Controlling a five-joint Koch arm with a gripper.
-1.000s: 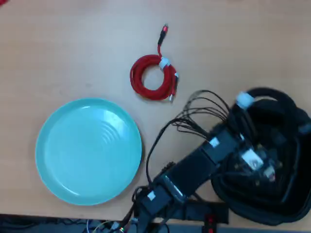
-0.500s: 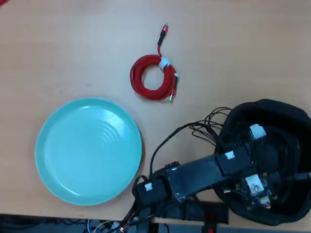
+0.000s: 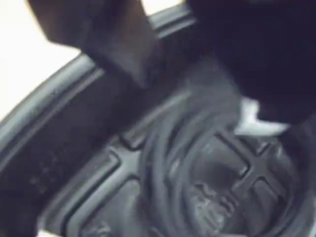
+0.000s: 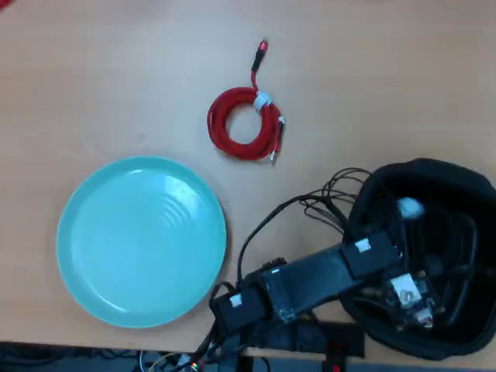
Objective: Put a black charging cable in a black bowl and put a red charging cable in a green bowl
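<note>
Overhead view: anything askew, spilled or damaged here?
Nothing stands out. The red charging cable lies coiled on the table, apart from the bare green bowl; the arm reaches into the black bowl.

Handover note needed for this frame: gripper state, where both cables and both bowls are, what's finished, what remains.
Gripper: over the black rounded-square bowl, at the right in the overhead view; open or shut cannot be told.
Black coiled charging cable with white tie: inside the black bowl; the blurred wrist view shows its loops on the ridged floor. Whether it is released is unclear.
Red coiled charging cable with white tie: on the table, above the turquoise round dish, untouched.
Done: black cable is in its bowl.
Left: withdraw the arm, then move the red cable into the turquoise dish.
</note>
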